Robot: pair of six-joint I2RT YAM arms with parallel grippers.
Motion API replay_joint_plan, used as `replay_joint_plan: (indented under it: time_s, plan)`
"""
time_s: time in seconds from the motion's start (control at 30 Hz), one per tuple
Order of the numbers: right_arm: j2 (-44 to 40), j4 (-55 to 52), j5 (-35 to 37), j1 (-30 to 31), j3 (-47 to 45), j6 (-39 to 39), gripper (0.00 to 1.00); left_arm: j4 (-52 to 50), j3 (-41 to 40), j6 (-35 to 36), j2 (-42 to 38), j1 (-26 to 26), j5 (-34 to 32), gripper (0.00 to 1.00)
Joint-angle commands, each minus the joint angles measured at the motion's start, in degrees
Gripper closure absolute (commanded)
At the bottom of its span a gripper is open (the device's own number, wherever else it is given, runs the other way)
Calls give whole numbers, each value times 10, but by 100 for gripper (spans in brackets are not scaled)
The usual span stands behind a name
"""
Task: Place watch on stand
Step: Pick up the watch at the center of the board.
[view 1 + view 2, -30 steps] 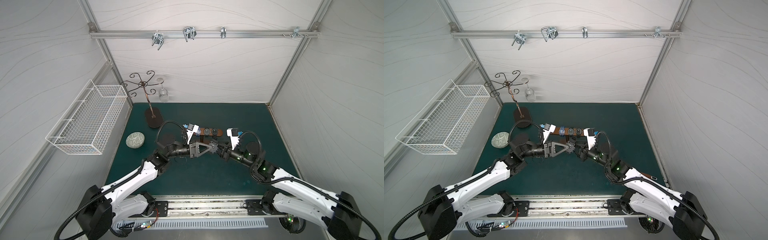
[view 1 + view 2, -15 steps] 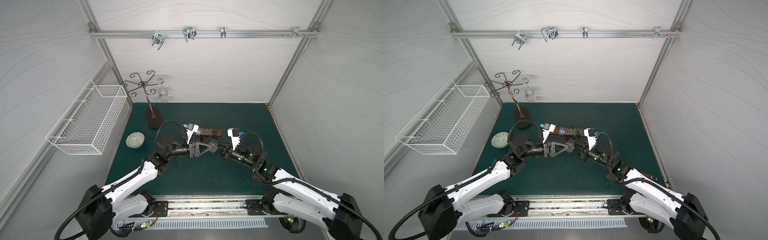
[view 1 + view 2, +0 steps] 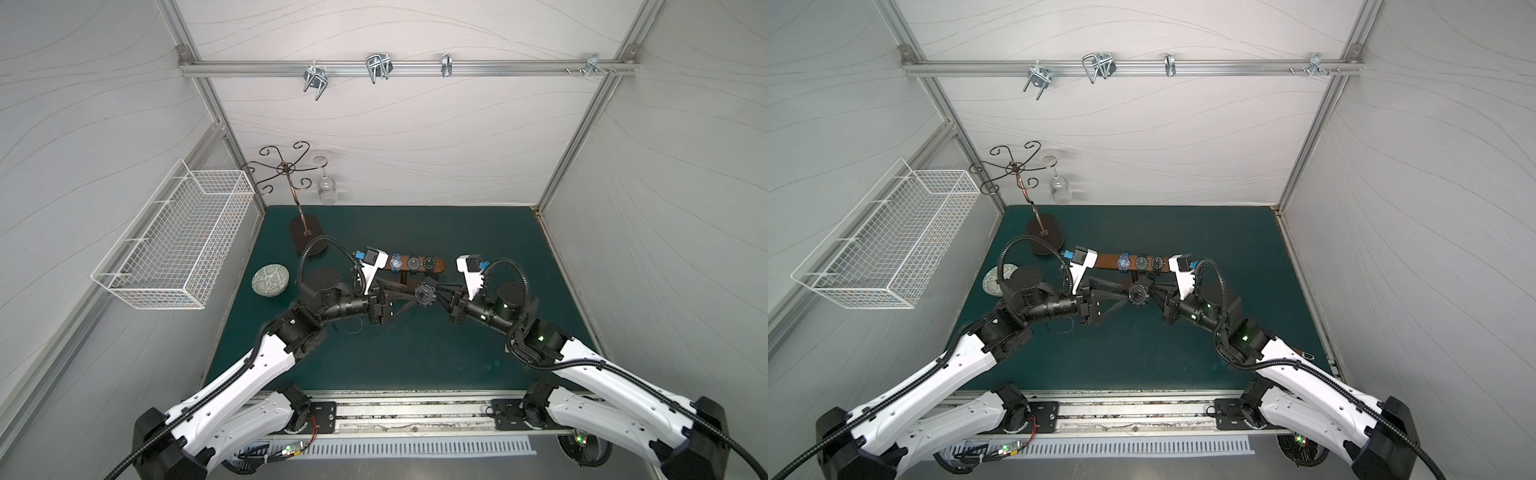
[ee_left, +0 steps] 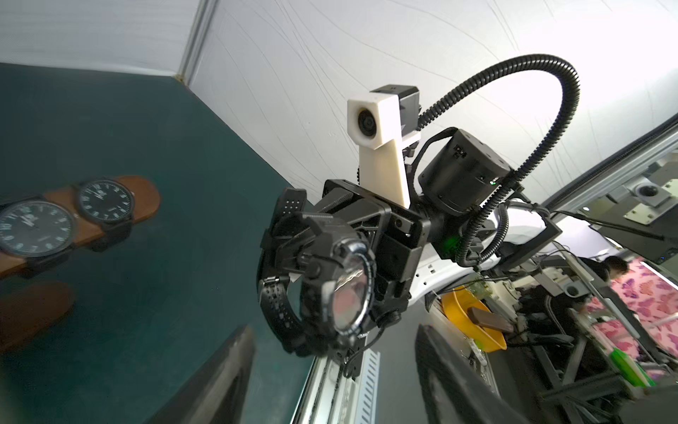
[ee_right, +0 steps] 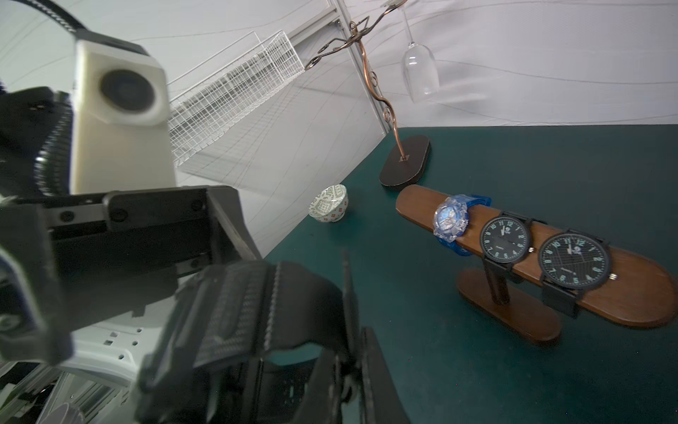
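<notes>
Nearest me, open green mat (image 3: 415, 357) is stretching from the near edge up to my arms. Above its middle I am clamping my right gripper (image 3: 440, 291) on the strap of the chunky black watch (image 4: 341, 286), holding it in the air just nearer than the stand. My left gripper (image 3: 412, 297) is standing open, its fingers (image 4: 223, 374) spreading wide on either side of the watch and not clasping it. The left wrist view is showing the watch's round glass face, with glare hiding anything written there. The right wrist view is giving only the blurred, perforated strap.

Just beyond, the brown wooden stand (image 5: 638, 293) is standing upright on its oval base, its bar running left to right. It is carrying a clear blue watch (image 5: 450, 220) at the left, then a middle black watch (image 5: 505, 235) and a right-hand black watch (image 5: 574, 258). Their pale numerals are reading plainly, but the logos and small wording are too small to read. Bare wood is showing at both ends of the bar. The left wrist view is catching only the two black ones.

Farther left, a patterned bowl (image 3: 270, 281) is sitting near the mat's left edge, well apart from the stand. In the far left corner a dark curled rack (image 3: 307, 239) is hanging a wine glass (image 3: 327, 191) upside down. A white wire basket (image 3: 174, 237) is hanging on the left wall, and a rail (image 3: 498, 66) with metal hooks is crossing the far wall.
</notes>
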Motion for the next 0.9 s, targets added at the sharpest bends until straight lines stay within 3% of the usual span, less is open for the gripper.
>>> replay_joint_plan:
  time_s: [0.0, 0.17, 0.33, 0.43, 0.57, 0.6, 0.67, 0.87]
  plan:
    - [-18, -86, 45, 4, 28, -26, 100, -88, 27, 126, -21, -15, -95, 1]
    - [-15, -139, 83, 4, 41, -50, 100, -107, 10, 171, -13, -21, -167, 1]
    - [-15, -154, 99, 4, 39, -60, 100, -110, 4, 95, -8, -46, -349, 1]
    - [-11, -157, 103, 4, 34, -60, 100, -117, 7, 120, -16, -74, -387, 1]
    - [-10, -158, 106, 4, 26, -61, 100, -181, 20, 53, -11, -87, -537, 1]
    - [-9, -159, 106, 4, 23, -61, 100, -205, 31, 69, -4, -87, -538, 1]
    - [-11, -159, 104, 4, 20, -62, 100, -239, 43, 126, 10, -88, -476, 1]
    - [-21, -162, 102, 3, 11, -64, 100, -163, -24, 129, -6, -97, -445, 1]
